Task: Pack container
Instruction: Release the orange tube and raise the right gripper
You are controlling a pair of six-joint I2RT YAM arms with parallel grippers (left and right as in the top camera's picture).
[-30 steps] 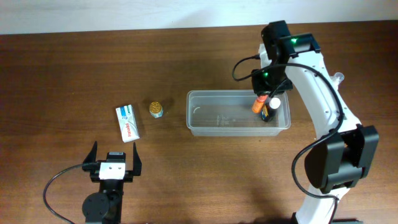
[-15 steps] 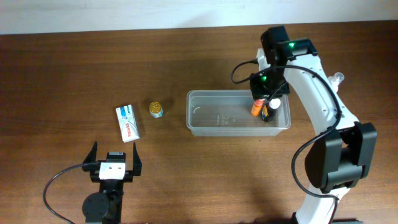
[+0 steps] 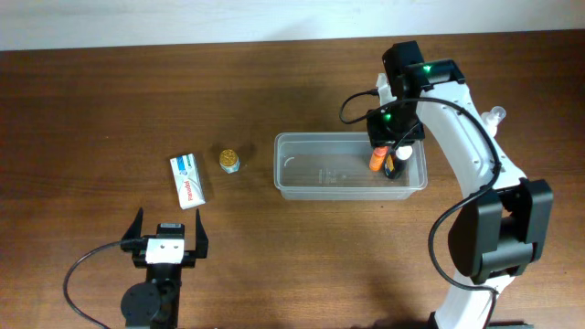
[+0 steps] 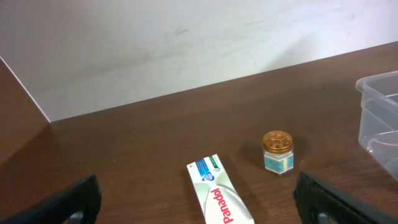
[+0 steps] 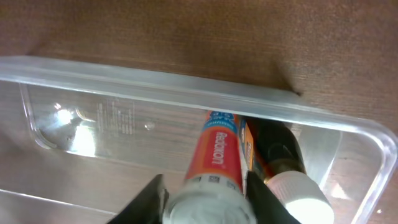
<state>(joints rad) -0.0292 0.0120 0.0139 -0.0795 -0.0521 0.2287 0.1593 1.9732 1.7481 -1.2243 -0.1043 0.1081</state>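
Fingers (image 5: 147, 198) of right gripper (image 5: 205, 200) letting go of orange tube (image 5: 217, 155), tube down inside clear container (image 5: 155, 79) at its right end. Dark bottle (image 5: 277, 152) with white cap just beside tube, also in there. Further left of container: gold-lid jar (image 3: 228, 160), then white box (image 3: 186, 181). Left gripper (image 3: 169, 224) spread wide, holding nothing, near box.

— What does the container (image 3: 315, 169) look like it's made of?
— Clear plastic, smooth and glossy. The surface (image 3: 274, 256) is dark grained wood, nearly matt.
— And the small things?
— The tube (image 5: 219, 155) is glossy orange plastic, the box (image 3: 186, 181) smooth white card, and the jar lid (image 4: 277, 140) shiny and gold.
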